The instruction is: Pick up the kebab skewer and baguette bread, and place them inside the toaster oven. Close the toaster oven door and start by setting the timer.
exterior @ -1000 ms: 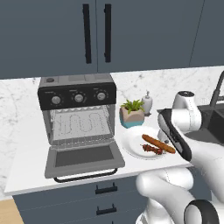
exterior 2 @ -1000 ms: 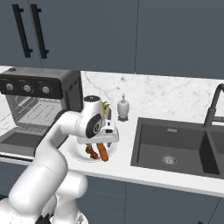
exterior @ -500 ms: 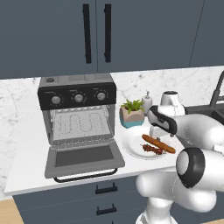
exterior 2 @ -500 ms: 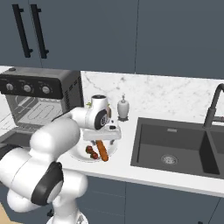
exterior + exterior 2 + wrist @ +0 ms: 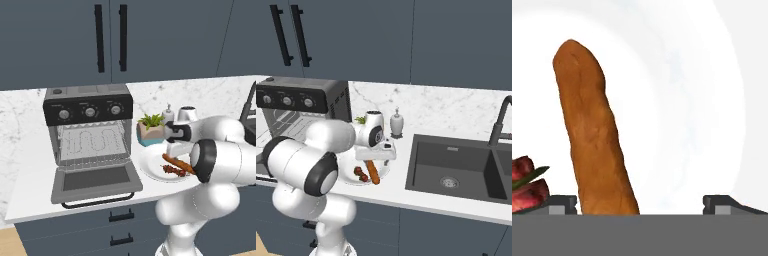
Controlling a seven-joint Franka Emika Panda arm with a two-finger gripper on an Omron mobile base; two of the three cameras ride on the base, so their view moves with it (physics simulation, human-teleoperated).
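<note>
The toaster oven [image 5: 89, 131] stands at the counter's left, its door [image 5: 95, 182] dropped open and flat and its wire rack bare. Right of it a white plate [image 5: 150, 167] holds the orange-brown baguette bread [image 5: 372, 172] and the dark red kebab skewer [image 5: 360, 174] side by side. My gripper [image 5: 375, 156] hangs open just above the plate, pointing down at the loaf. In the hand view the baguette [image 5: 594, 135] runs up between the spread fingertips [image 5: 722, 202], nearer the left one, and the skewer [image 5: 524, 180] lies at the left edge. Nothing is held.
A small potted plant [image 5: 150, 127] and a soap dispenser [image 5: 396, 122] stand just behind the plate. A dark sink [image 5: 456, 170] with a black faucet [image 5: 501, 120] lies to the right. Dark cabinets hang above the counter.
The hand has shifted toward the back of the plate, still low over it. The jaws stayed wide. The food and the oven have not moved.
</note>
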